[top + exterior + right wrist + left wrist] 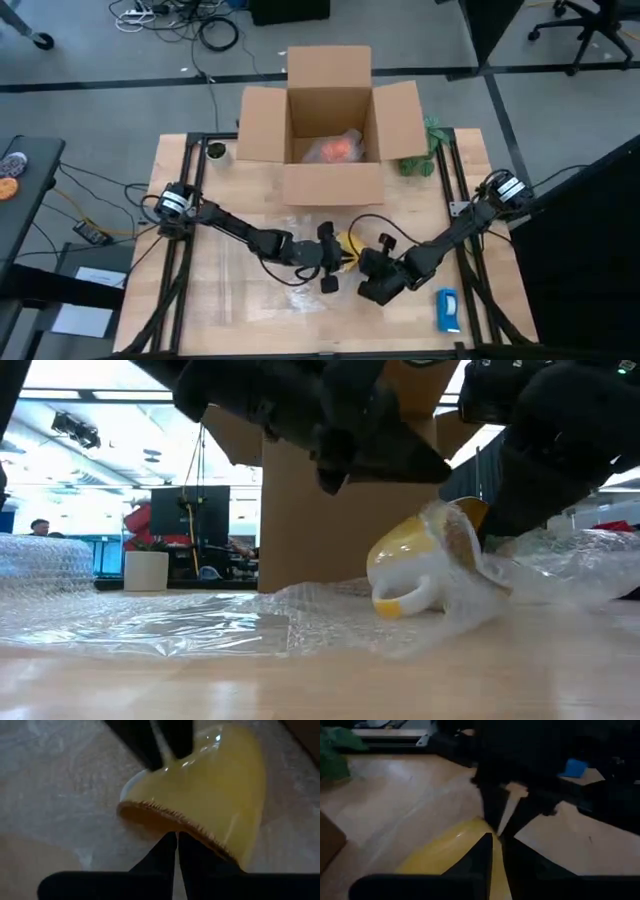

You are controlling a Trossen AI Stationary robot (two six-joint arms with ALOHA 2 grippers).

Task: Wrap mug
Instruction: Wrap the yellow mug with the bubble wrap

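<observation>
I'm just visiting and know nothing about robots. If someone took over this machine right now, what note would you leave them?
Left gripper: fingers closed, at the glossy yellow ceramic mug.
Right gripper: fingers closed, just at the mug's rim. Whether either one pinches wrap cannot be seen.
The mug lies on its side on the clear bubble wrap sheet, mid-table, in front of the open brown cardboard box.
Done: wrap drawn partly over the mug.
Left: finish covering it; the handle side is bare.
A wrapped orange item already sits in the box.

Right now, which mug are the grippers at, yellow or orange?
The yellow mug, tipped on the bubble wrap between left gripper and right gripper; the orange one sits inside the cardboard box.
</observation>
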